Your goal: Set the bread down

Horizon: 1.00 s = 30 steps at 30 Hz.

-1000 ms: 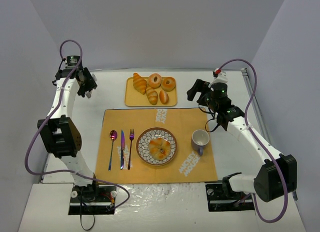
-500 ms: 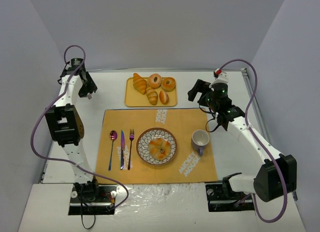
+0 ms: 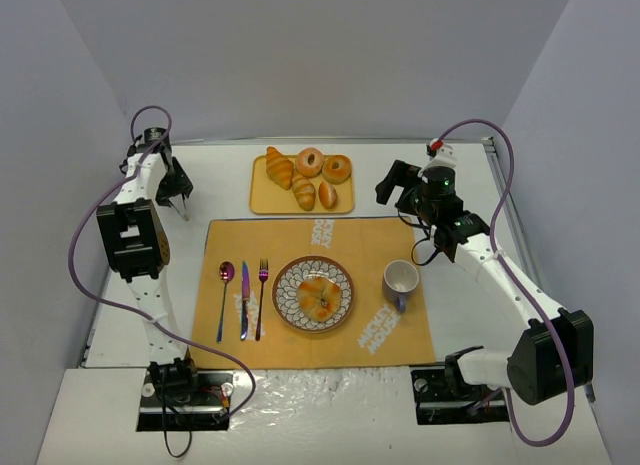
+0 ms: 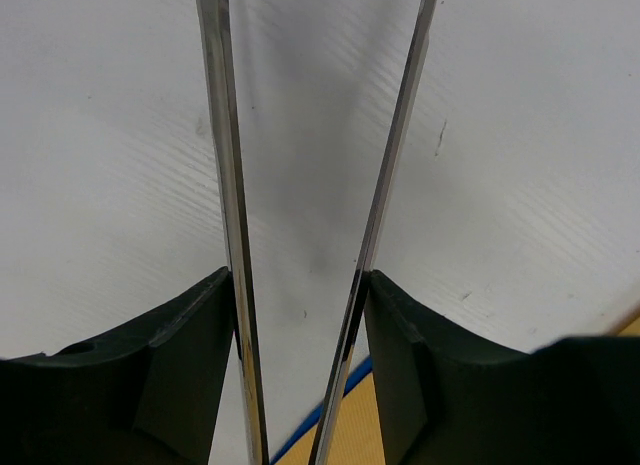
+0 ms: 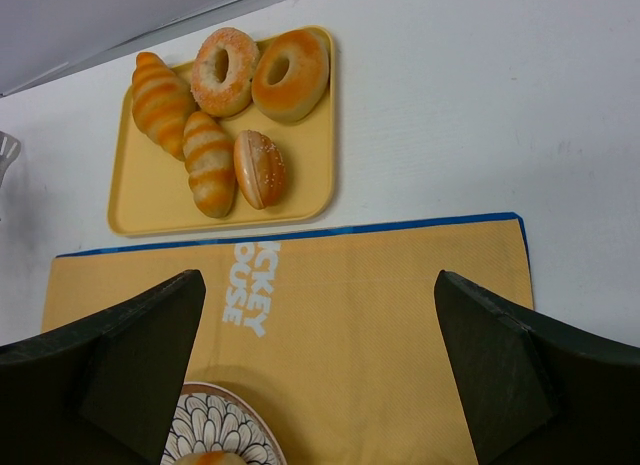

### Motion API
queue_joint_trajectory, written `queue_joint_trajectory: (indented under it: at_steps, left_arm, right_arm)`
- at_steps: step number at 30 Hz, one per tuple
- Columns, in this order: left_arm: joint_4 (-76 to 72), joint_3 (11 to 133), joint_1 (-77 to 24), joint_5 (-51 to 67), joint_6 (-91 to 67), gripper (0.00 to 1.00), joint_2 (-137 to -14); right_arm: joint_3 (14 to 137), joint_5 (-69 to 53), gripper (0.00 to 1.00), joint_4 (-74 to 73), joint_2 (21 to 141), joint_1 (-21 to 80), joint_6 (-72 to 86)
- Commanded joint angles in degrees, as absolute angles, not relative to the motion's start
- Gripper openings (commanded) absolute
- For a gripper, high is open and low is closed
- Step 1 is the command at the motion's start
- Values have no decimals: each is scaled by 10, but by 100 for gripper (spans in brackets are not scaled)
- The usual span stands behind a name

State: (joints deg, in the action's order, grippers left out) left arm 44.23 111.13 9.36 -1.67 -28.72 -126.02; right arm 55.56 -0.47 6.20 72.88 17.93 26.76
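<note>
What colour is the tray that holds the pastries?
Yellow tray, seen best in the right wrist view.

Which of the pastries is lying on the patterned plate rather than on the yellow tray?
The bread, a round golden bun; the rest sit on the tray.

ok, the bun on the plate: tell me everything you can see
The round golden-brown bun looks knobbly, with pale whitish patches; finer detail is too small to tell. It lies whole near the centre of the round dark-patterned plate and touches nothing else. The plate sits on the orange fabric placemat, between a shiny metal fork and a white mug. The right wrist view shows only the bun's far edge.
</note>
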Motion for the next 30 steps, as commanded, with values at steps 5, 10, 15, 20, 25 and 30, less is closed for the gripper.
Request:
queue_joint_trajectory:
  at_steps: [5,10,15,20,25,30]
  left_arm:
    - [453,1143,101,-22,-276,52,-1279]
    - [452,1139,101,-17,-278,57,-1290]
    - [453,1138,101,-8,-279,65,-1294]
    - [454,1139,101,-6,-279,71,-1294]
    - [454,1135,101,-4,-278,76,-1291]
    - [455,1133,99,-3,-276,78,-1288]
  right_arm:
    - [573,-3,96,91,717,177,265]
    - [573,-4,96,90,717,176,265]
    - [571,-4,96,91,715,177,265]
    - [570,-4,96,90,714,177,265]
    - [570,-4,96,89,714,177,265]
    - [571,-4,96,89,714,178,265]
